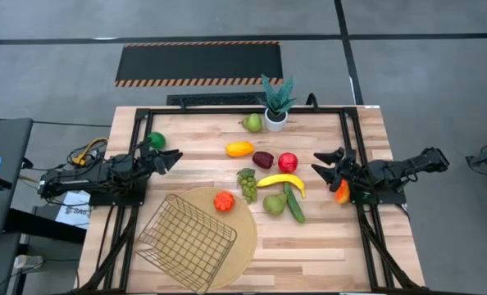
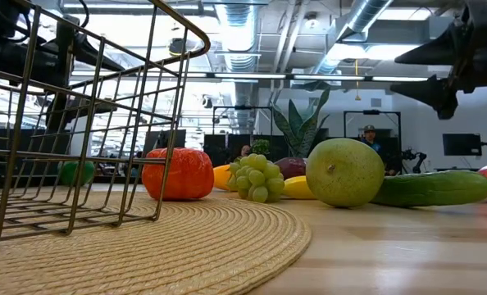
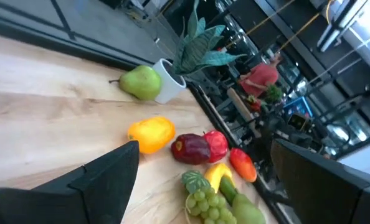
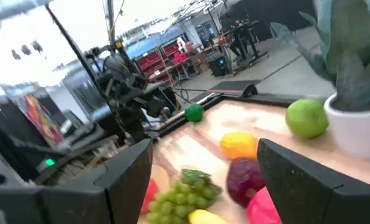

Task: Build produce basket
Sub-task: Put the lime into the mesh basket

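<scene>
We note left tool (image 1: 171, 158) spread, empty, at left edge of surface; golden wire-mesh basket (image 1: 186, 242) upright on round tan mat (image 1: 245, 242), front-left. Right tool (image 1: 324, 164) spread, right edge, nearer yellow curved banana (image 1: 281, 181) at centre, its long axis running left-right.

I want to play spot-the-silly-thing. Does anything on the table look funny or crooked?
Yes. The wire basket sits at an angle on the round woven mat, upright in the low view, and it holds nothing. An orange-red fruit rests on the mat beside it. The other fruit lies loose on the wood.
</scene>
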Motion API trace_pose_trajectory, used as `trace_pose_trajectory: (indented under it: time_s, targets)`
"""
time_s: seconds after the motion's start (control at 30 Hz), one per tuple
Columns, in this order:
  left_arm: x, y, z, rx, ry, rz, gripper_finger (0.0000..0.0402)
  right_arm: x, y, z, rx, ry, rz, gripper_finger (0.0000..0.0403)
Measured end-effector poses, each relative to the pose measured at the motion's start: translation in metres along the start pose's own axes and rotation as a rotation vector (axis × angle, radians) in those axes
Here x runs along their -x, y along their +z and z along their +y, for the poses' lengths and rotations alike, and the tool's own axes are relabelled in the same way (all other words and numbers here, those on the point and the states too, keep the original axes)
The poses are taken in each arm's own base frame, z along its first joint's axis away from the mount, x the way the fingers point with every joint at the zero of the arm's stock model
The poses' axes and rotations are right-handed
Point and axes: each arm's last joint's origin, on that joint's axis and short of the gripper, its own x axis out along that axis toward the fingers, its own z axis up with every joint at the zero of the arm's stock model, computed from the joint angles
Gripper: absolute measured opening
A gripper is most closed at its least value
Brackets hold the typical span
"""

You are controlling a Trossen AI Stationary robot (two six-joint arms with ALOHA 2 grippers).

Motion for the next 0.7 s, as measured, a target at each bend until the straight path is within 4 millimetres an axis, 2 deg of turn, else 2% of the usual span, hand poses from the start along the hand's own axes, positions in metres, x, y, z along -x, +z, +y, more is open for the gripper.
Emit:
trace_pose_trajectory:
  time_s: [0.07, 0.17, 0.27, 0.43, 0.53, 0.7]
  targets:
    - [0.0, 0.0, 0.0, -0.035, 0.01, -0.013, 0.035, 0.0, 0.0, 0.0, -0.049, 0.0, 0.0, 0.0311]
    - [0.0, 0.005, 0.0, -0.08, 0.062, -0.122, 0.035, 0.0, 0.0, 0.0, -0.162, 0.001, -0.001, 0.0311]
    - [0.001, 0.011, -0.006, 0.076, -0.005, -0.186, 0.035, 0.0, 0.0, 0.0, -0.267, 0.002, -0.002, 0.0311]
    - [-0.001, 0.018, -0.021, 0.221, -0.184, -0.194, 0.035, 0.0, 0.0, 0.0, -0.274, -0.002, 0.003, 0.0311]
    - [-0.002, 0.031, -0.038, 0.247, -0.257, -0.266, 0.035, 0.0, 0.0, 0.0, -0.275, -0.002, 0.003, 0.0311]
    - [-0.022, 0.052, -0.079, 0.12, -0.121, -0.221, 0.035, 0.0, 0.0, 0.0, -0.277, -0.002, 0.002, 0.0311]
